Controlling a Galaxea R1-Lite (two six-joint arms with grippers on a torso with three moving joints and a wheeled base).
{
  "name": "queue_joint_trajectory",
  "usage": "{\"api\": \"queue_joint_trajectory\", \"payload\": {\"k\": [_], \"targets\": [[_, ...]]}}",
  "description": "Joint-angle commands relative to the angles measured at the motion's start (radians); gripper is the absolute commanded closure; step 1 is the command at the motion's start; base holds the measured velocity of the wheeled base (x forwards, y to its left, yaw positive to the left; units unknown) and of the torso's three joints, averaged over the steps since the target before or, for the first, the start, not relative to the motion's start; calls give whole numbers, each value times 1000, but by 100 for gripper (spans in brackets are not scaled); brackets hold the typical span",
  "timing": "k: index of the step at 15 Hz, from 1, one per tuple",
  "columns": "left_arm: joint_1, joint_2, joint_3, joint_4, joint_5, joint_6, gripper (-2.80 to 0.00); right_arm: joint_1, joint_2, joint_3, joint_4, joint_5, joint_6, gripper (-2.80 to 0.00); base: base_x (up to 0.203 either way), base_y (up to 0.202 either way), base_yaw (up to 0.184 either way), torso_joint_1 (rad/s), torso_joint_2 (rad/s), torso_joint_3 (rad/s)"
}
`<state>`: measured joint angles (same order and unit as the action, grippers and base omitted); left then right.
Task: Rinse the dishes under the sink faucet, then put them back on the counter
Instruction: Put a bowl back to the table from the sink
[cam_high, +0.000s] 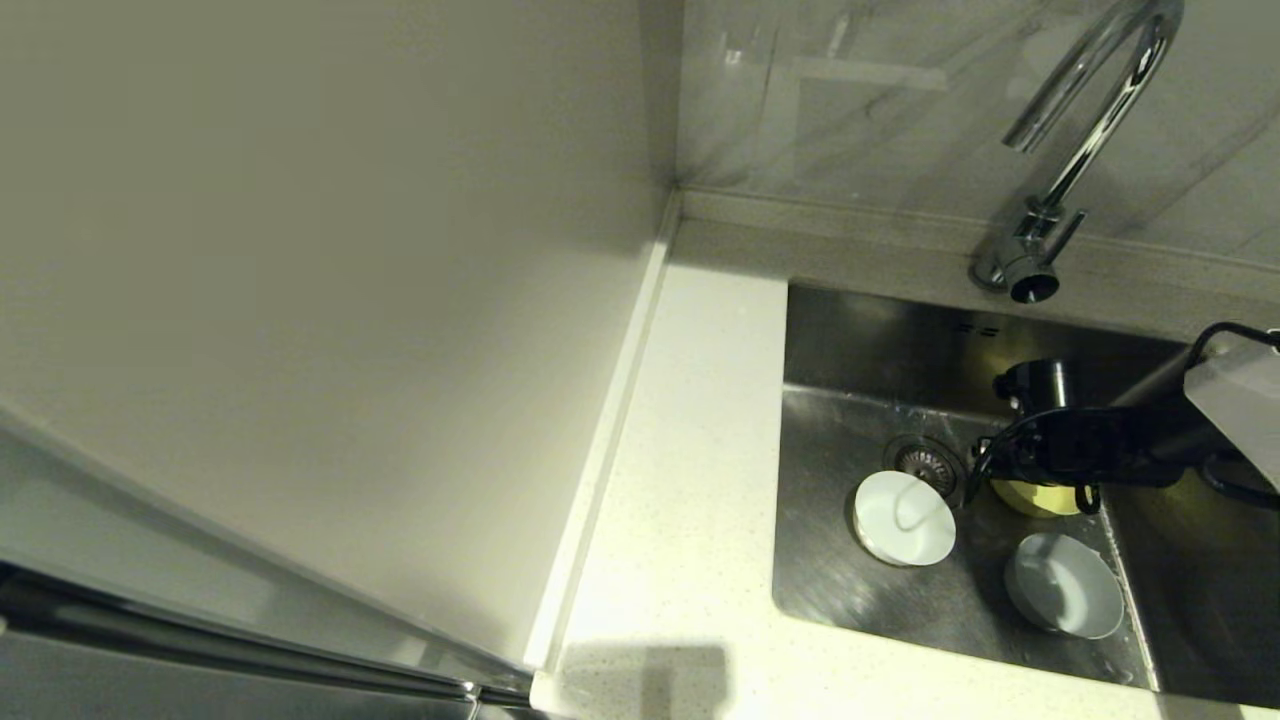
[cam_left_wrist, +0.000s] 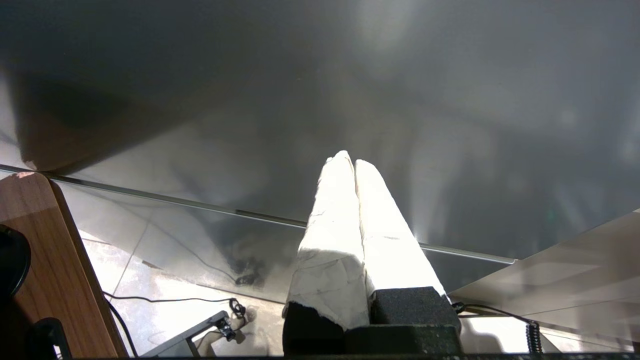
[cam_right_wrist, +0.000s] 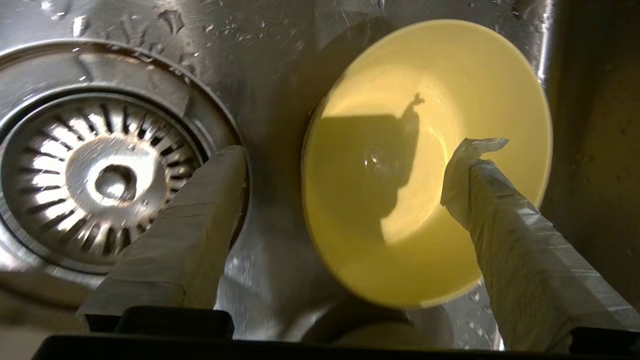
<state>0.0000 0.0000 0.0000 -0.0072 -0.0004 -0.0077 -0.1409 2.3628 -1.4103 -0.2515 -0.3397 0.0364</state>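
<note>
A yellow bowl (cam_high: 1035, 497) (cam_right_wrist: 400, 165) lies in the steel sink (cam_high: 840, 590) beside the drain strainer (cam_high: 925, 462) (cam_right_wrist: 110, 175). My right gripper (cam_high: 1030, 470) (cam_right_wrist: 355, 152) hangs open just above it. One taped finger is over the strainer's edge, the other over the bowl's inside. A white bowl (cam_high: 905, 517) and a pale grey bowl (cam_high: 1065, 585) also sit on the sink floor, nearer the front. The chrome faucet (cam_high: 1090, 120) arches over the back rim. My left gripper (cam_left_wrist: 350, 160) is shut on nothing, parked low, away from the sink.
The speckled counter (cam_high: 690, 450) runs along the sink's left side and front edge. A plain off-white panel (cam_high: 300, 300) stands left of it. Water drops dot the sink floor. Two overflow slots (cam_high: 975, 328) mark the sink's back wall.
</note>
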Motion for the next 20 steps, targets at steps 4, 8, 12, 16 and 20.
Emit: {"api": "queue_joint_trajectory", "payload": {"k": [4,8,12,16,20], "targets": [[0,0,3,0,0,0,0,0,70,-82,3,-18,-6,0,0,0,0,0,0,0],[0,0,2,0,0,0,0,0,95,-99,0,-67,-13,0,0,0,0,0,0,0],[0,0,3,0,0,0,0,0,110,-95,-2,-68,-10,0,0,0,0,0,0,0],[0,0,3,0,0,0,0,18,110,-76,-49,-82,-10,0,0,0,0,0,0,0],[0,0,3,0,0,0,0,59,61,105,-314,-81,-11,0,0,0,0,0,0,0]]}}
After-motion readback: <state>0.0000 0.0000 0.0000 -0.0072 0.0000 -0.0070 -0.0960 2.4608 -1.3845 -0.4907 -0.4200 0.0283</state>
